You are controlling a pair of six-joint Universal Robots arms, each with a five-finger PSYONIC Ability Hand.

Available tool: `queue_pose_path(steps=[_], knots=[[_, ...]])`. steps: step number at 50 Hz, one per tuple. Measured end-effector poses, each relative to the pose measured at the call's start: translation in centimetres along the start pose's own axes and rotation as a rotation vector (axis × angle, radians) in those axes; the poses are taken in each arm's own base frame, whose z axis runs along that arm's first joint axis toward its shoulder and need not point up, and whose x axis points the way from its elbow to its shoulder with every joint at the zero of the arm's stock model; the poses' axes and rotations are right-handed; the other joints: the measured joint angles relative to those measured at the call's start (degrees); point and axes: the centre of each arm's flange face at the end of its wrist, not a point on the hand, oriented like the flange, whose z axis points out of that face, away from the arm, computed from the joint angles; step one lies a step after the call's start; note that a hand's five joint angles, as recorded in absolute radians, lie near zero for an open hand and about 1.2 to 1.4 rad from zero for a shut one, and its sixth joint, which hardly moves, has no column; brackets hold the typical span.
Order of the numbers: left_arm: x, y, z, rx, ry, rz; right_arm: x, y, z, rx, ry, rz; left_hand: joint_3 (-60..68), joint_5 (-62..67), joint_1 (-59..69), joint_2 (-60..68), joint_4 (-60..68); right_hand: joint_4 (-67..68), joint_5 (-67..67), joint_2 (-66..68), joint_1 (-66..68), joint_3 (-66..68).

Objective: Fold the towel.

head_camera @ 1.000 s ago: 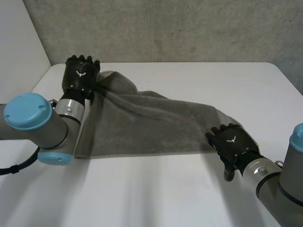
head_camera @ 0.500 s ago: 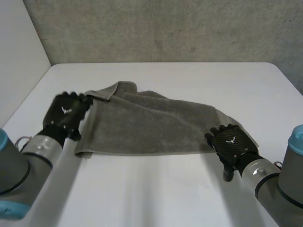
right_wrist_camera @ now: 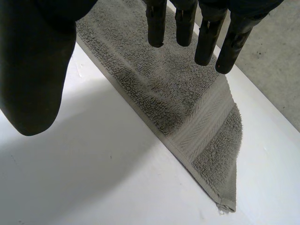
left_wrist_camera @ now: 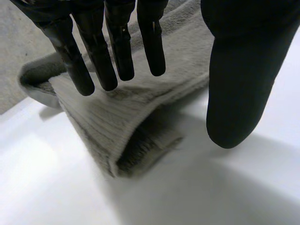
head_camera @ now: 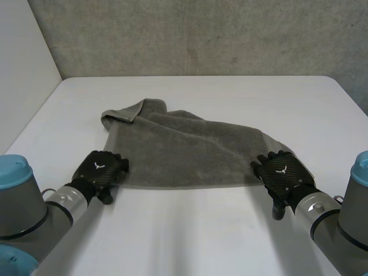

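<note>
Grey terry-cloth towel (head_camera: 184, 149) lies across the middle of the white surface (head_camera: 190, 236), doubled over at its left end. Its long axis runs left to right, the bunched left end farther back and the right end tapering to a nearer corner. The black left hand (head_camera: 102, 172) is at the near left corner and the black right hand (head_camera: 283, 175) at the near right. Both have straight fingers and thumbs spread wide, holding nothing. For a good grip, I judge each thumb should slide under the near edge and pinch both layers evenly before the hands lift together.
</note>
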Motion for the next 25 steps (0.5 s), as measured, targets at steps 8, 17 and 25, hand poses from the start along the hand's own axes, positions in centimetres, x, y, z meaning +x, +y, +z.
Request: queue_pose_path(steps=[8,17,25], knots=[[-0.7,-0.6,1.1,0.046,-0.026,0.016,0.0,0.0,0.0,0.0,0.0,0.0,4.19,4.08,4.14,4.14,4.17,0.0,0.0,0.0,0.0,0.0],[-1.2,-0.8,2.0,0.059,-0.035,0.026,-0.1,0.1,0.1,-0.003,-0.002,-0.001,6.99,6.83,7.04,6.92,6.95,0.0,0.0,0.0,0.0,0.0],[-1.7,-0.5,3.0,0.046,-0.067,0.069,0.1,0.0,0.2,0.007,0.01,0.0,15.99,15.8,15.92,16.01,16.02,0.0,0.0,0.0,0.0,0.0]])
